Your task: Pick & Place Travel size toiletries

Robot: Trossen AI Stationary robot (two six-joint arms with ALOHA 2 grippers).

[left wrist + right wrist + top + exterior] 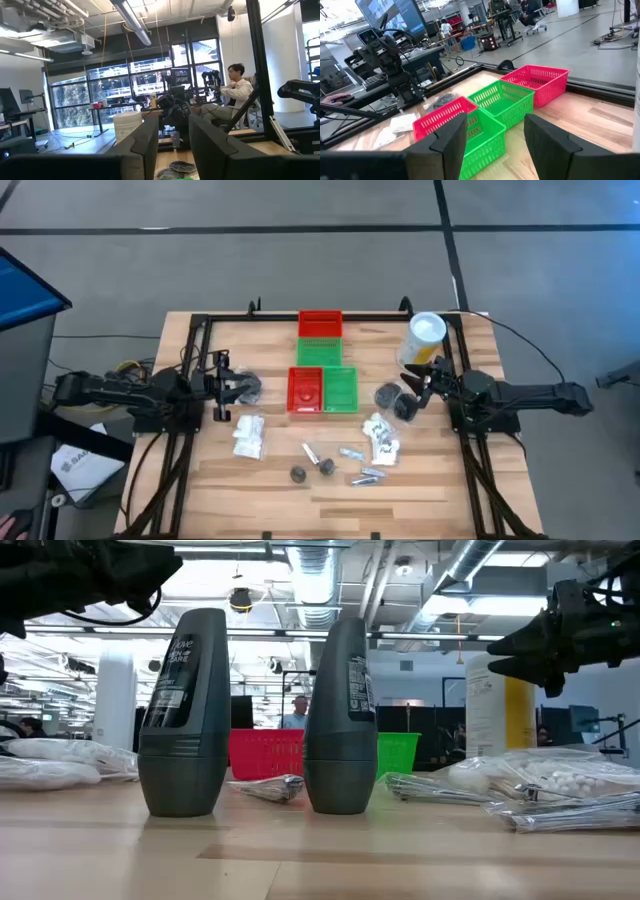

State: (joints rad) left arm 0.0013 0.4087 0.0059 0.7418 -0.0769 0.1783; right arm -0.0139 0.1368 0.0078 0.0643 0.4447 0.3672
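Your right gripper [492, 137] hangs above the table with its fingers apart and nothing between them, facing the red and green baskets [505, 102]. The left gripper [172, 145] is likewise parted and empty, raised at its own side. The toiletries lie on the near half of the table: white sachets [248, 436] below the left gripper, more sachets [381, 438] below the right, silvery tubes [365, 476] and two dark bottles [312, 468] between them. I'd start with the right-hand sachets. Drop straight down over a single packet, close on its crinkly edge, and lift clear of its neighbours before swinging towards a basket.
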